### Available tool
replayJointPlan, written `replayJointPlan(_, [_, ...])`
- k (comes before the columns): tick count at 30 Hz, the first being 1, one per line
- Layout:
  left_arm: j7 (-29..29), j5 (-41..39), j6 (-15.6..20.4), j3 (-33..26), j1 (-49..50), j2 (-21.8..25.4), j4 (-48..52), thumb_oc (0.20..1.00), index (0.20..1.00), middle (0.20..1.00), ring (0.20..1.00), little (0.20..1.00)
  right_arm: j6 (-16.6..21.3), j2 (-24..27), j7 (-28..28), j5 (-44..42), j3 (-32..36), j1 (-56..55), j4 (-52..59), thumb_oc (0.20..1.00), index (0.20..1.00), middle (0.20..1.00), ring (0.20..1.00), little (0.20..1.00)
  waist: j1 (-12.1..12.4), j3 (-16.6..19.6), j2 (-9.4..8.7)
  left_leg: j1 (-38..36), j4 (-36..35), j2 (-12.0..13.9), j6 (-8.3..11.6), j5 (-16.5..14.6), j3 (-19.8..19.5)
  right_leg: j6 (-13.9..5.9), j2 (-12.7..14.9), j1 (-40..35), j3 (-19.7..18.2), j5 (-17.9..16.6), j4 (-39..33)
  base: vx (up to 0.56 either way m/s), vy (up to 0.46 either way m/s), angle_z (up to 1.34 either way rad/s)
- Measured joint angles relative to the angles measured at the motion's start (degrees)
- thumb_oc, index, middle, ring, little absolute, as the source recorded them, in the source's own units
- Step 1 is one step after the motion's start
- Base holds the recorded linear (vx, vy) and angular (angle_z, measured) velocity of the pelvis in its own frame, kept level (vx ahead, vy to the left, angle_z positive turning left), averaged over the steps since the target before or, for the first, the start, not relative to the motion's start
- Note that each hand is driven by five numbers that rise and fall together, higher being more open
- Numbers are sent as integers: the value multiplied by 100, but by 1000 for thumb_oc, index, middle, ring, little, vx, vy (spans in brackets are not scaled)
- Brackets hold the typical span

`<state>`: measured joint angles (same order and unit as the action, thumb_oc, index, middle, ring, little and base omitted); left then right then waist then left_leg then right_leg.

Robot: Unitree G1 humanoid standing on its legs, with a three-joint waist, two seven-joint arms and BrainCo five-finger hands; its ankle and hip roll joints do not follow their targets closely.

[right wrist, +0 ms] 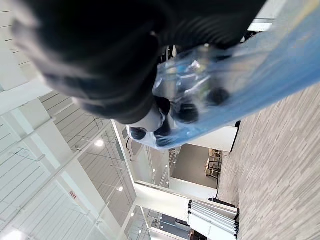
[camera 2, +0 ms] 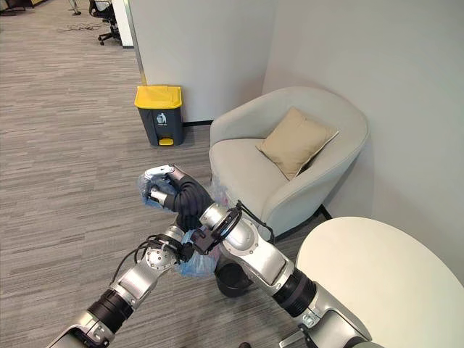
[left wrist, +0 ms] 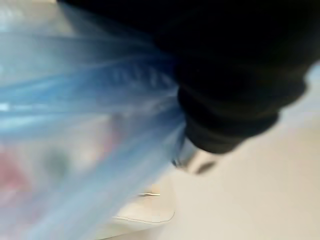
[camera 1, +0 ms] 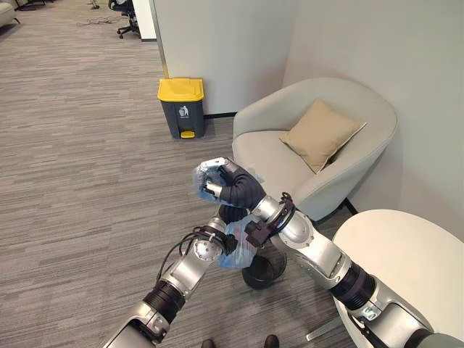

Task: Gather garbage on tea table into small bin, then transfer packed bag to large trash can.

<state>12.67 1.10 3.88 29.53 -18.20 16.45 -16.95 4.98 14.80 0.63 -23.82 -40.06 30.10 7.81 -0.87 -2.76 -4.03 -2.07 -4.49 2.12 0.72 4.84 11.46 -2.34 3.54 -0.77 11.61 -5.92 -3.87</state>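
Blue garbage bag [camera 1: 235, 250] gripped aloft by right robot hand [camera 1: 217, 177], left robot hand's [camera 2: 190, 250] grip unclear, yellow-lidded trash can [camera 1: 181, 106] bearing white pictogram

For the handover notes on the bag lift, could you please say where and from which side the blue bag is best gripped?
Grip the blue bag at its gathered top, where the plastic is bunched into a thin neck. The right hand already has its fingers curled round that end, above the small black bin. Come from above, probably: the filled body hangs below and looks too slack to pinch.

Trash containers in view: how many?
2. The large yellow-lidded trash can stands by the wall left of the armchair; the small black bin sits on the floor below the arms.
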Motion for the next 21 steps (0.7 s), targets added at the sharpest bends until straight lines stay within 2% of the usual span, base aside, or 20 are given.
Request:
replayJointPlan(4, [21, -130, 1, -66, 61, 34, 94, 200, 200, 200, 200, 200, 11, 126, 82, 21, 9, -7, 0, 200, 200, 200, 200, 200, -2, 0, 0, 6, 0, 1, 0, 0, -2, -3, 0, -2, 3, 2, -18, 0, 0, 0])
replayJointPlan(5, [18, -240, 2, -87, 92, 51, 141, 200, 200, 200, 200, 200, 14, 207, 101, 98, 13, -10, 1, 310, 310, 310, 310, 310, -2, 0, 0, 7, 0, 1, 0, 0, -3, -5, 0, -7, 5, 3, -29, 0, 0, 0])
replayJointPlan(6, [17, -249, 2, -132, 157, 63, 231, 200, 200, 200, 200, 200, 16, 289, 119, 241, 23, -11, 3, 702, 702, 702, 702, 702, -4, 0, 0, 7, 0, 0, 0, 0, -5, -8, -1, -17, 8, 2, -49, 0, 0, 0])
replayJointPlan(7, [16, -249, 4, -174, 233, 79, 328, 200, 200, 200, 200, 200, 19, 353, 121, 369, 35, -17, 3, 1000, 1000, 1000, 1000, 1000, -8, 0, 1, 6, 0, 1, 0, 0, -7, -8, -1, -21, 10, 1, -56, 14, -18, 4])
replayJointPlan(9, [-21, -279, 32, -398, 474, 202, 568, 200, 200, 200, 200, 200, 25, 730, 116, 1076, 238, -209, 6, 1000, 1000, 1000, 1000, 1000, -7, -5, 8, 5, -2, 5, 0, 0, -38, -11, -5, -45, 48, 4, -76, 19, -31, 6])
replayJointPlan(12, [-35, -280, 43, -666, 760, 265, 670, 200, 200, 200, 200, 200, 80, 1010, 90, 1753, 374, -273, 42, 1000, 1000, 1000, 1000, 1000, -16, -5, 12, -1, -2, 8, 1, -1, -57, -21, -6, -61, 66, 12, -78, 20, -28, 4])
replayJointPlan(15, [-30, -278, 96, -936, 1317, 419, 886, 200, 200, 200, 200, 200, 150, 1382, -68, 2555, 791, -653, 339, 1000, 1000, 1000, 1000, 1000, -15, -7, 26, -13, -2, 8, 1, -1, -93, -22, -4, -90, 93, 15, -80, 15, -23, 6])
replayJointPlan(21, [-24, -279, 161, -1413, 1973, 396, 759, 200, 200, 200, 200, 200, 359, 1466, -228, 3186, 1248, -1273, 435, 1000, 1000, 1000, 1000, 1000, -18, -18, 133, -21, -4, 8, 1, -2, -100, -62, -3, -99, 94, 42, -82, 3, -6, 0])
